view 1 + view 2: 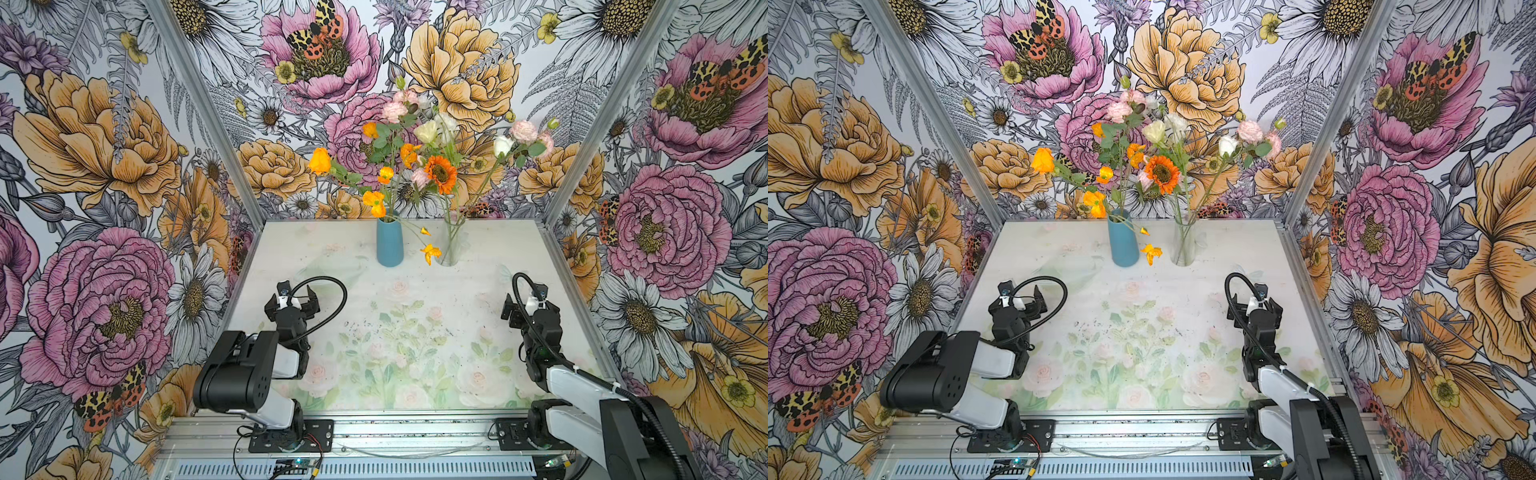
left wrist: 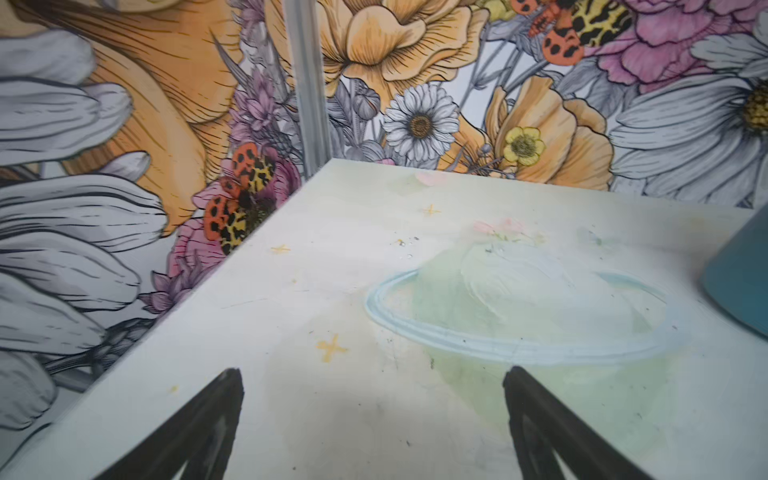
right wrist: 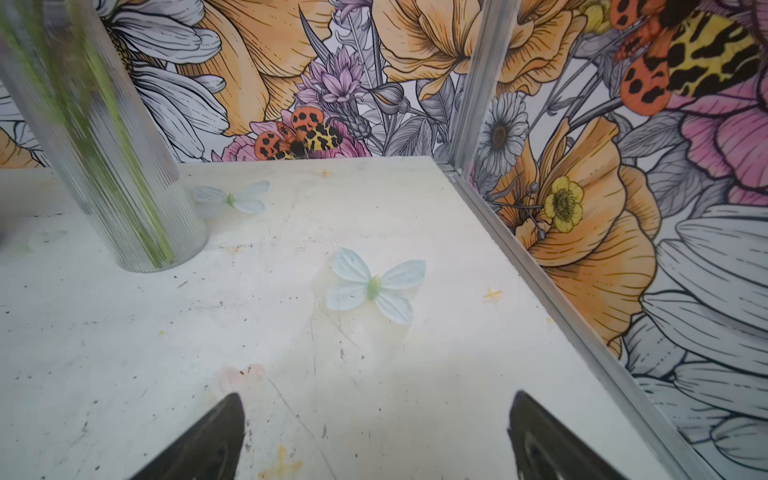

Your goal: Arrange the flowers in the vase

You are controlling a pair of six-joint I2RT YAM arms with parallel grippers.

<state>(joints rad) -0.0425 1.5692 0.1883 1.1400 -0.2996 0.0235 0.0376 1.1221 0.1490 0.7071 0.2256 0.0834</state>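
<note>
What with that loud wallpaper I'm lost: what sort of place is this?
Probably a robot test cell. Aluminium frame posts edge the wallpaper panels, the left arm and right arm are mounted on a rail at the table's front, and flowers stand in a blue vase and a glass vase.

The clear vase (image 3: 124, 174) is ribbed, glossy glass; the blue vase (image 1: 390, 245) smooth and matt; the tabletop (image 2: 332, 291) matt and scuffed; the frame post (image 3: 478, 83) brushed metal.

flowers (image 1: 440, 172) in left vase (image 1: 390, 245) and right vase (image 1: 451, 249) | vases side by side | at table (image 1: 415, 299) rear
</note>
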